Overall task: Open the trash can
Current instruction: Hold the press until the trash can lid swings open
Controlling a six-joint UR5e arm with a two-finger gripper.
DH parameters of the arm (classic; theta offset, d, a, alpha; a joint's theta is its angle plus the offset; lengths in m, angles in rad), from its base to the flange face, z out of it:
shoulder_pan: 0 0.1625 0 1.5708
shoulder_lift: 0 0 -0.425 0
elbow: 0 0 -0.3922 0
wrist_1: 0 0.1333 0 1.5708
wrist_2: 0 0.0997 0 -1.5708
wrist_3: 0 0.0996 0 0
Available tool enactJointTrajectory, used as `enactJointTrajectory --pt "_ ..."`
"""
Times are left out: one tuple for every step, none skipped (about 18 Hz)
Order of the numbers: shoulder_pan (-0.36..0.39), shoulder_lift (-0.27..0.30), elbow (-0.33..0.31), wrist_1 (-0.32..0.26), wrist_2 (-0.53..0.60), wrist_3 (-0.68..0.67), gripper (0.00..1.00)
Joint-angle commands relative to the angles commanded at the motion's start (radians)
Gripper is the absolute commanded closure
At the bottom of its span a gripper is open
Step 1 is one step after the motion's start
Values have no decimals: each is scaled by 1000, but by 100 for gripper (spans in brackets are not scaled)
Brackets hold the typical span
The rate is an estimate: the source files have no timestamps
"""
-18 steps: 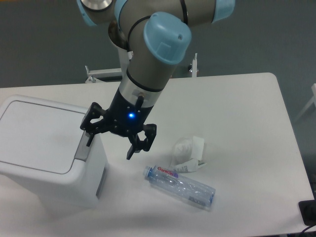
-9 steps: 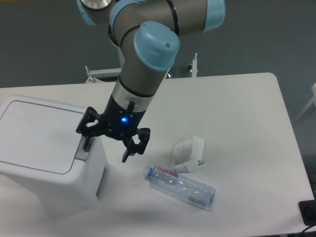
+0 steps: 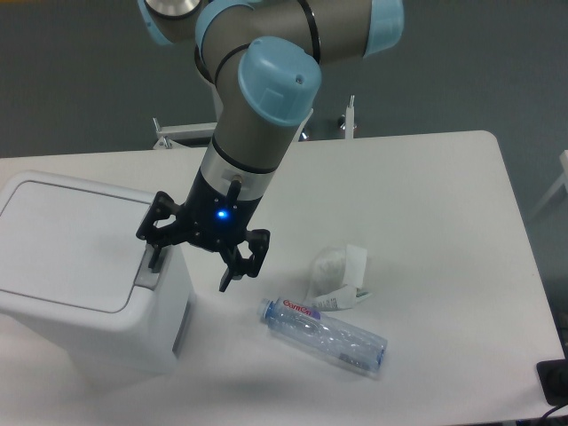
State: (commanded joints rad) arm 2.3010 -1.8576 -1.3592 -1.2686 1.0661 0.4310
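The trash can (image 3: 80, 266) is a big white box at the left of the table, its flat lid down. A grey push-button (image 3: 147, 272) sits on its right rim. My gripper (image 3: 189, 271) hangs over that right edge with its fingers spread wide and open. One fingertip (image 3: 153, 260) is right at the grey button; whether it touches I cannot tell. The other fingertip (image 3: 226, 282) hangs in the air beside the can's right wall. Nothing is held.
A clear plastic bottle (image 3: 324, 334) lies on its side right of the can. Crumpled white paper (image 3: 339, 271) rests just behind it. A white metal frame (image 3: 186, 131) stands past the table's far edge.
From one second ago the gripper shifted left and slightly down toward the can's button. Over the last half second nothing moved.
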Motion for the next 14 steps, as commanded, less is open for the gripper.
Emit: enactJointTrajectory --pt "0 0 0 0 2 0 0" --pt "0 0 0 2 2 0 0" --pt "0 0 0 5 2 0 0" --pt "0 -2 -3 15 3 0 0" --pt "0 -6 -3 20 12 0 0" --pt "0 -6 -6 28 40 -2 0" --pt "0 -8 -9 34 50 -3 0" --pt "0 -9 -11 34 51 -2 0" --pt "0 -9 -9 34 51 -2 0" --pt "0 -9 -9 34 51 -2 0" --pt "0 -9 -9 34 51 -3 0" --pt "0 -9 -9 34 51 -3 0" --pt "0 -9 -9 32 48 -3 0" --pt "0 -9 -8 32 48 -3 0"
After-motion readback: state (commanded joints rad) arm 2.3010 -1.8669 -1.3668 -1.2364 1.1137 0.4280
